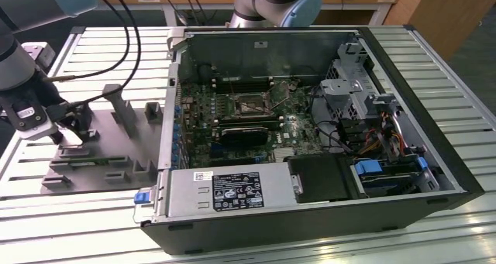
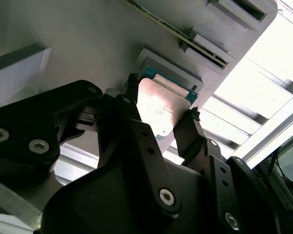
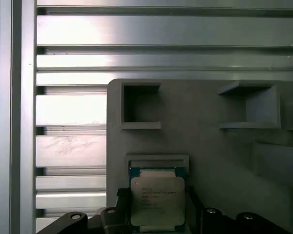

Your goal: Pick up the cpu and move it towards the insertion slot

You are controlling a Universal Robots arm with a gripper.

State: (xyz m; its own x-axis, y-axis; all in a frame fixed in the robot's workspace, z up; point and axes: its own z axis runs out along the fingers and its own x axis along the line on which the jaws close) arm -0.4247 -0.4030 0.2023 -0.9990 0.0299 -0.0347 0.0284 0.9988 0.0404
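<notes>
Presently the gripper (image 2: 161, 109) stands over the grey fixture plate (image 1: 104, 159), its fingers (image 2: 132, 112) narrowed against opposite edges of the cpu (image 3: 157, 200), seemingly clamping it. The chip sits in or just above its locating pocket, well apart from the insertion slot (image 1: 252, 105).

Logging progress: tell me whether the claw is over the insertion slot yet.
No: in the exterior view the claw is down at the grey fixture plate, outside the computer case that holds the insertion slot.
</notes>
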